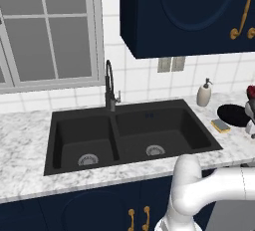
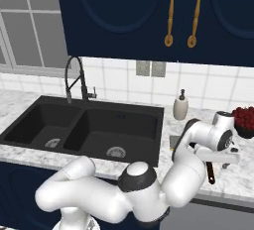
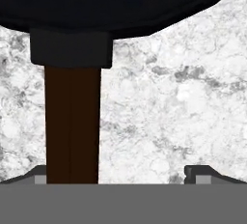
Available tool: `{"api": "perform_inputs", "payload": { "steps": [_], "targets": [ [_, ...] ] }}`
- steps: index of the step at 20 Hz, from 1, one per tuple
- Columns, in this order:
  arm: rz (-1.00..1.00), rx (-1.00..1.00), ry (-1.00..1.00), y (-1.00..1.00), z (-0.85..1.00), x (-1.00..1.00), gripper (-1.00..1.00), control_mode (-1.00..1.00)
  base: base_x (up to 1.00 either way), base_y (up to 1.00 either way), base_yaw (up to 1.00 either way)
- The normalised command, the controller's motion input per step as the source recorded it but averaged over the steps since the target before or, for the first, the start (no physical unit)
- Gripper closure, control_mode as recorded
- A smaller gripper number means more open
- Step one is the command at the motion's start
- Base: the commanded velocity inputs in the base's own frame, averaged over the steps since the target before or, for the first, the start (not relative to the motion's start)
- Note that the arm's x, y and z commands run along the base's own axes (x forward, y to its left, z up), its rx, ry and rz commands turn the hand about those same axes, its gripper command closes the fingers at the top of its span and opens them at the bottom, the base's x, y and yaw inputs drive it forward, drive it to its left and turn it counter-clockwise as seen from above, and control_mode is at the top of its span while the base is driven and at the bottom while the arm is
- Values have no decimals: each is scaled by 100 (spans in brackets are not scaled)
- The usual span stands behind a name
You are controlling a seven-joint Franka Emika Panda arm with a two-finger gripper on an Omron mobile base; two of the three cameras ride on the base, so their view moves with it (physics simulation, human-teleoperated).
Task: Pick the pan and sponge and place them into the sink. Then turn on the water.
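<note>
The black pan [image 1: 233, 115] rests on the marble counter to the right of the black double-basin sink [image 1: 199, 128]. The yellow sponge [image 1: 220, 125], with its grey-green top, lies between the pan and the sink. In the hand view the pan [image 3: 120, 1] spans the top and its dark-brown handle [image 3: 72, 126] runs down between my fingertips, close to the left one. My gripper [image 3: 120, 177] is open, low over the handle. From the right base view the arm covers the pan, and only the handle's end [image 2: 211, 172] pokes out. The dark gooseneck faucet [image 1: 109, 86] stands behind the sink divider; no water runs.
A cream soap dispenser [image 1: 204, 94] stands behind the sink's right corner. A bowl of red fruit [image 2: 245, 120] sits at the far right of the counter. Dark blue wall cabinets [image 1: 189, 11] hang overhead. A window [image 1: 47, 31] is at the left.
</note>
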Motion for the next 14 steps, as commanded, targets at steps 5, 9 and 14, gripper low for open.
{"api": "perform_inputs", "payload": {
  "steps": [5, 9, 14],
  "targets": [
    [0, 0, 0, 2, -45, 9, 100, -100, 0, 0, 0],
    [-1, 0, 0, 28, -61, 7, 100, -100, 0, 0, 0],
    [-5, 0, 0, 45, -61, 6, 100, -100, 0, 0, 0]
  ]
}}
